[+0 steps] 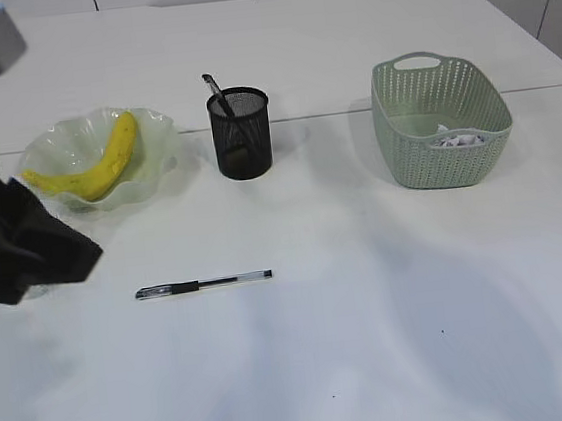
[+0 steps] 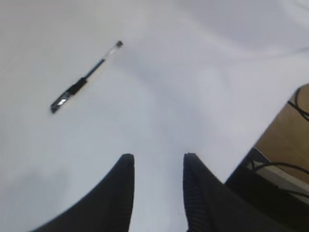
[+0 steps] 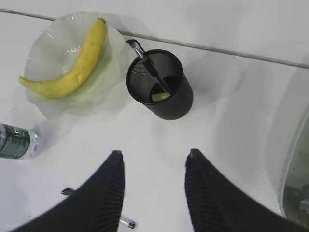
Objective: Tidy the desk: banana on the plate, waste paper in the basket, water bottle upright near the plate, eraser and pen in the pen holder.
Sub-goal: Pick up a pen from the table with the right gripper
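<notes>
Yellow banana [image 1: 95, 165] curving lengthwise across the green plate [image 1: 157, 133], loose pen [image 1: 203, 284] lying left-to-right on the desk [image 1: 372, 311], second pen [image 1: 219, 98] leaning in the pen holder [image 1: 242, 134], left gripper [image 2: 157, 162] and right gripper [image 3: 153, 157] both spread, holding nothing.

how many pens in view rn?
2. One pen stands in the pen holder, its tip sticking out above the rim. The other pen lies flat on the desk, in front of the holder. None others visible; the left arm blocks part of the desk.
</notes>
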`<act>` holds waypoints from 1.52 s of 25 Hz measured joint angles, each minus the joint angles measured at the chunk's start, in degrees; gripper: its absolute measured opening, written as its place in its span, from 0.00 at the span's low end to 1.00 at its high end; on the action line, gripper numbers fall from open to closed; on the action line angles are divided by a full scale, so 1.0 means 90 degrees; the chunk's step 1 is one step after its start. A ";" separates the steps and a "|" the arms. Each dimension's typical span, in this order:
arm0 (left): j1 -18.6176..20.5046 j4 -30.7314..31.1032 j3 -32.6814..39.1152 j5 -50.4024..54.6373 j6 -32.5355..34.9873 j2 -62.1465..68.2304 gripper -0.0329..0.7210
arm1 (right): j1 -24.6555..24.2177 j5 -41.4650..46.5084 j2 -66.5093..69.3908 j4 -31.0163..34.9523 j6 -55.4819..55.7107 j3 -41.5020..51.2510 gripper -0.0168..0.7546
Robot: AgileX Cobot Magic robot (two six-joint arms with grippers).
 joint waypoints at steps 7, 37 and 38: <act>0.0481 0.0876 0.0000 0.0000 -0.1105 -0.0874 0.37 | 0.0811 0.0025 -0.0476 -0.0820 0.0191 0.0000 0.42; 0.3999 -0.0771 0.1663 0.0130 -0.1238 -0.3044 0.37 | 0.2753 -0.0015 0.0752 0.0004 -0.4160 0.1147 0.42; 0.3999 -0.0771 0.1663 0.0177 -0.1238 -0.3071 0.37 | 0.2777 -0.0025 0.0819 -0.0013 -0.4484 0.1147 0.42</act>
